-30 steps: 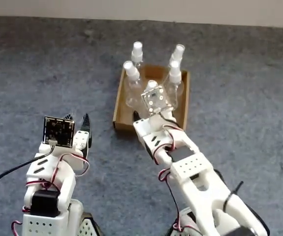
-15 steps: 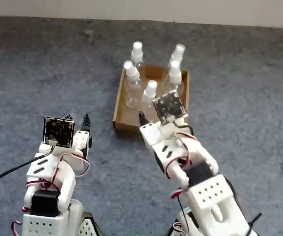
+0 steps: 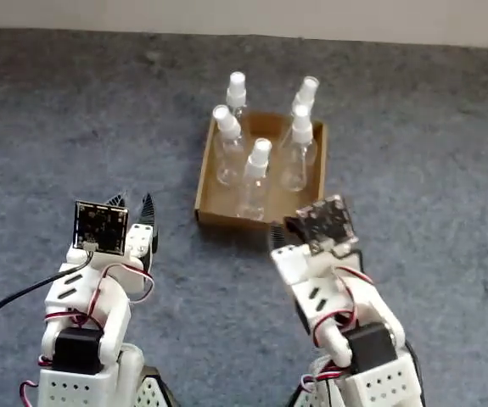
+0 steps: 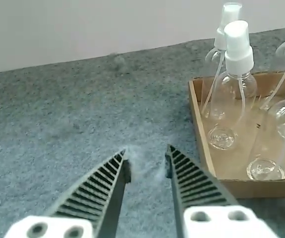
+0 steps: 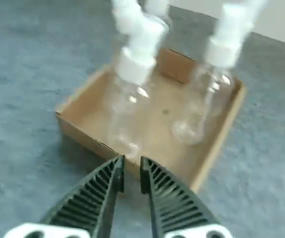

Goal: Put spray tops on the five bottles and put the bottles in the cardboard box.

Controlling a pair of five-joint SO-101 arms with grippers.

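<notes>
Right arm has backed off the cardboard box (image 3: 216, 218) toward the near edge of the table (image 3: 74, 110). 1.0 s ago its wrist sat over the box and covered the middle bottle (image 3: 255, 176); 0.5 s ago it was half way out; now it is off the box, with the tips just short of the box's near wall. Right pincer (image 5: 131, 172) has just closed: fingers parted by only a sliver, nothing between them, pointing at the near wall. The middle bottle is now in full sight, upright in the box with its top on. All five bottles (image 3: 227, 153) carry white spray tops (image 3: 237, 83) and stand upright in the box: two at the far end, one at each side, one in the middle toward the near wall. None has shifted across the three frames. The box is in the same spot, mid-table toward the far edge. Left arm has not moved; it sits in the near-left part of the table, well apart from the box. Left pincer (image 4: 147, 159) is nearly shut, empty, well above the bare table.
</notes>
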